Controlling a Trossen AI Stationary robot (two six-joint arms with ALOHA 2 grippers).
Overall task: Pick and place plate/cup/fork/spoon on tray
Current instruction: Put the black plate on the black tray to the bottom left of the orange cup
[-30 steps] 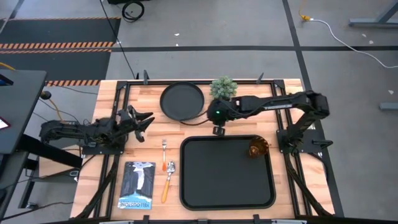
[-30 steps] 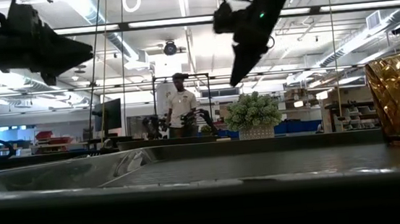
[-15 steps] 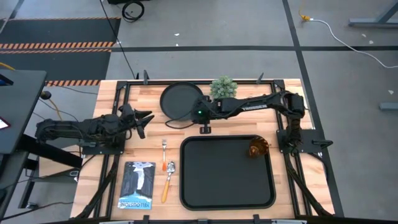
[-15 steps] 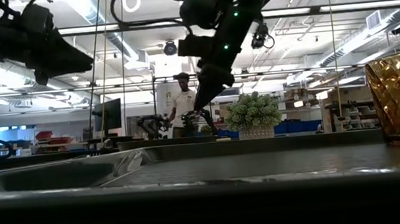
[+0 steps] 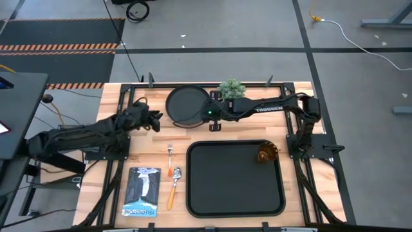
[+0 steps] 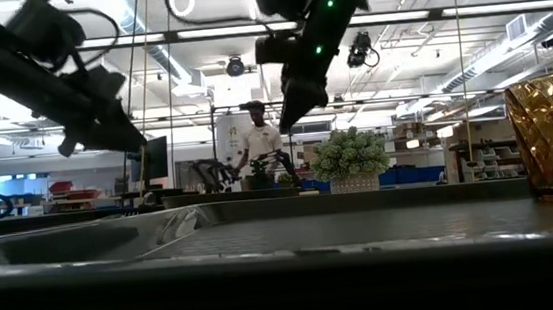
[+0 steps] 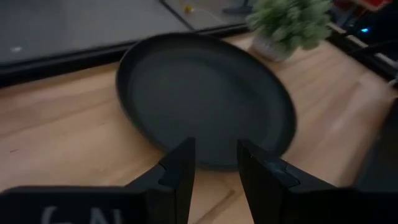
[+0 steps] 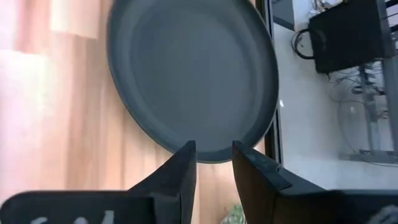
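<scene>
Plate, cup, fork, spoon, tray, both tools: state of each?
plate: on table, off tray, ungrasped
cup: upright on tray
fork: flat on table
spoon: flat on table
tray: holds only the cup
left tool: open, at plate's rim
right tool: open, at plate's rim

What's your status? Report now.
Left claw and right claw open, flanking plate. Plate on table, ungrasped. Cup already on tray. Plant close by.
</scene>
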